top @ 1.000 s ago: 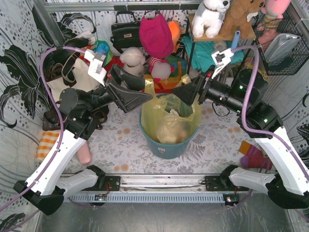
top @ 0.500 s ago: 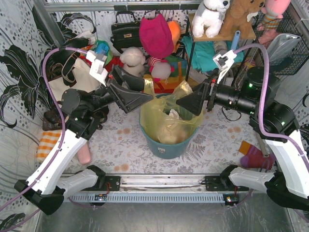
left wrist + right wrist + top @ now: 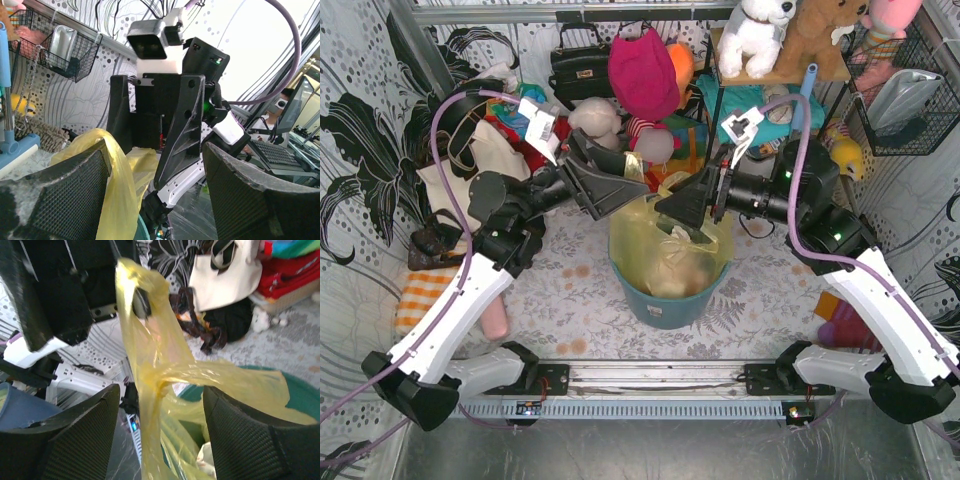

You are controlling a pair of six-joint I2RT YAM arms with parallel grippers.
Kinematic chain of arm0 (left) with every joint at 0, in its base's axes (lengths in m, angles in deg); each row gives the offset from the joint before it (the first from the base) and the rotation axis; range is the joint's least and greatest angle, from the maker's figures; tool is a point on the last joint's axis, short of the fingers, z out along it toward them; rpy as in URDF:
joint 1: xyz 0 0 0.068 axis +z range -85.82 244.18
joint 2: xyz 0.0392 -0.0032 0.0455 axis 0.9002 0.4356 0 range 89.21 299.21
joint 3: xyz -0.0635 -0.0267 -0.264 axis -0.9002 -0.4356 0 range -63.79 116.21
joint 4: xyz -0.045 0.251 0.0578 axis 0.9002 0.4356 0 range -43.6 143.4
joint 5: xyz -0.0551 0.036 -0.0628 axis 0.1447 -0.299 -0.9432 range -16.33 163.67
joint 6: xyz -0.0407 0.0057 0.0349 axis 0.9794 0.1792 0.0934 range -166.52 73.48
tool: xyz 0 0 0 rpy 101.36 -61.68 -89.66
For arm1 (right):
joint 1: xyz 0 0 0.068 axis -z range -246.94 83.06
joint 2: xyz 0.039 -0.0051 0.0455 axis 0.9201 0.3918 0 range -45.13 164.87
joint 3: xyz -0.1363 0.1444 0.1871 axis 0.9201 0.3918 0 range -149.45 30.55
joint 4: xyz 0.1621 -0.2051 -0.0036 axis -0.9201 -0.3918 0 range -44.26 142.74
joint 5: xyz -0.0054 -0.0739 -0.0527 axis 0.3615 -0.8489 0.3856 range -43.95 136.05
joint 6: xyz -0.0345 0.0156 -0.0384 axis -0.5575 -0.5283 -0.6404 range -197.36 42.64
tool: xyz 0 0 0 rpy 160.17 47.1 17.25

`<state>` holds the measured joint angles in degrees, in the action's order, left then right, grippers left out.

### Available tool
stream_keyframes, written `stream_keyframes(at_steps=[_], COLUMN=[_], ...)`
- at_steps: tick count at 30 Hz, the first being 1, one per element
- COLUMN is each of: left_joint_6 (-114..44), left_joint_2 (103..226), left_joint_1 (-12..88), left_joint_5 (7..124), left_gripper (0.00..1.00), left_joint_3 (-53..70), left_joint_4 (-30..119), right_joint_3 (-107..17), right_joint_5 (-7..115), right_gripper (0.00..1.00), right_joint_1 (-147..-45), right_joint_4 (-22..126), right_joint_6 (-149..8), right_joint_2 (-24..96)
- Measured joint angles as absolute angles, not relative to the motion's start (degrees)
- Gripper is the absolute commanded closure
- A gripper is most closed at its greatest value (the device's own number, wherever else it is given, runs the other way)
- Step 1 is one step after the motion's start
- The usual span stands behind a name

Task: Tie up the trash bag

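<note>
My left gripper [image 3: 156, 165] and right gripper [image 3: 161, 405] both have their jaws spread, pinching nothing. The trash bag [image 3: 665, 250] sits in the teal bin [image 3: 672, 303] just below them. One yellow flap rises between the right jaws.

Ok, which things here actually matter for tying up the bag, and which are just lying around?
For the job: trash bag, the bin it sits in, left gripper, right gripper.
Lying about: black handbag, white soft toy, pink hat, orange striped cloth.
</note>
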<state>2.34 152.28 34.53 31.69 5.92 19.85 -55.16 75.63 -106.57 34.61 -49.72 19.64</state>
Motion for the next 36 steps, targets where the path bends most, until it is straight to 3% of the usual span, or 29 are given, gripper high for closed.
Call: stream_keyframes(at_steps=[6, 14, 20, 24, 30, 36], left_joint_6=[3.20, 3.11, 2.93, 3.02, 3.63, 4.25], left_joint_2=[154.77, 160.67, 159.86, 158.18, 155.12, 154.53], left_joint_1=[34.53, 34.55, 34.66, 34.66, 34.70, 34.70], left_joint_5=[31.62, 29.79, 28.08, 27.67, 28.59, 29.20], left_gripper=[0.20, 0.20, 0.20, 0.20, 0.20, 0.20], left_joint_3=[7.76, 22.67, 25.35, 20.87, 9.62, 6.93], left_joint_4=[18.19, 17.60, 15.59, 14.06, 13.95, 14.13], right_joint_3=[-54.87, -59.11, -58.17, -59.55, -69.23, -73.26], right_joint_5=[70.34, 63.48, 58.54, 55.06, 52.31, 63.00], right_gripper=[0.39, 0.41, 0.41, 0.35, 0.21, 0.15], right_joint_1=[-106.57, -106.57, -106.57, -106.57, -106.55, -99.62], right_joint_4=[43.59, 53.54, 58.34, 54.76, 39.37, 29.60], right_joint_6=[-51.12, -56.37, -59.14, -59.95, -60.59, -58.62], right_joint_2=[17.69, 13.56, 8.49, 8.03, 17.54, 28.34])
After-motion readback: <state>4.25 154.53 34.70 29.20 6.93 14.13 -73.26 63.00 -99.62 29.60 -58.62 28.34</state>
